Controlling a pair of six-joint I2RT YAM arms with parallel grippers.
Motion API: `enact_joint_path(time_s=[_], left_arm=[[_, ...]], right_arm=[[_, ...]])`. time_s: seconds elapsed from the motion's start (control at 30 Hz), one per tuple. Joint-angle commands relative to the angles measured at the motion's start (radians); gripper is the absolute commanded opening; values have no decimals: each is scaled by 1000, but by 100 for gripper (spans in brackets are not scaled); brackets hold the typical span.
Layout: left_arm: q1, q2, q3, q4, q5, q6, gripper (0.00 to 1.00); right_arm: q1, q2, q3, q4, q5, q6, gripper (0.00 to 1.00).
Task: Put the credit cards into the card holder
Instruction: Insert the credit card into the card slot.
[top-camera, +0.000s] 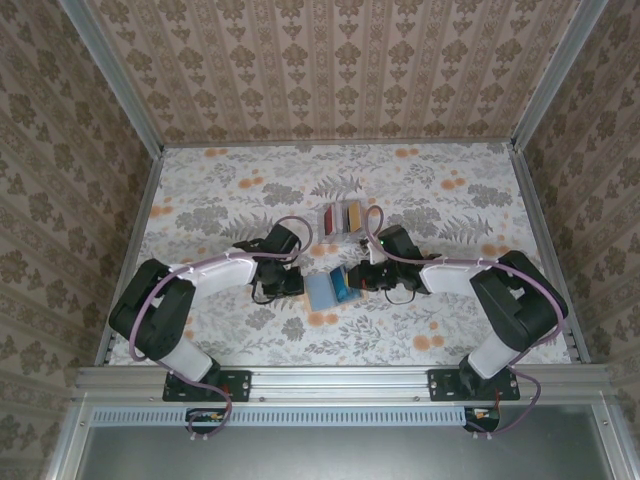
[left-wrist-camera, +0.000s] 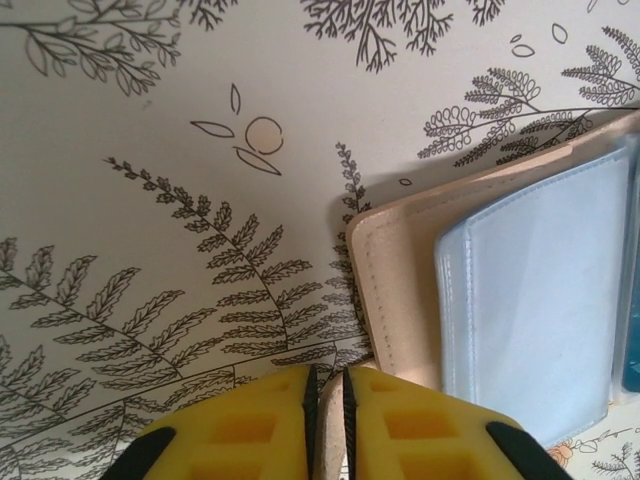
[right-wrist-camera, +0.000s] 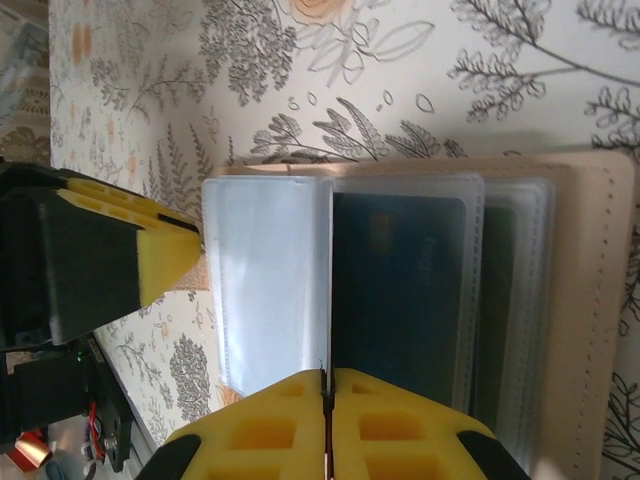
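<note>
— Overhead, count?
— One card holder, open on the table, between the left gripper and the right gripper. One rack beyond.
— Left wrist?
— Jaws closing at the holder's tan edge.
— Right wrist?
— Jaws pinching a clear pocket. One blue card inside.
</note>
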Motion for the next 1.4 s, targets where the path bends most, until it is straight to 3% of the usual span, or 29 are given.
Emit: enact_joint_path(time_s=[0.0, 0.2, 0.5, 0.87, 1.37], left_arm=[[-5, 10, 30, -8, -14, -5, 16], [-11, 27, 40, -11, -16, 2, 14], [-20, 39, 55, -22, -27, 14, 10], [-20, 38, 54, -34, -48, 23, 7], [-21, 23, 43, -40, -55, 20, 6]], right_arm=[[6, 32, -15, 18, 6, 28, 10], [16, 62, -11, 61, -22, 58, 10], [26, 127, 40, -15, -27, 60, 10], [27, 104, 55, -34, -82, 62, 10], [59, 77, 71, -193, -27, -11, 10]])
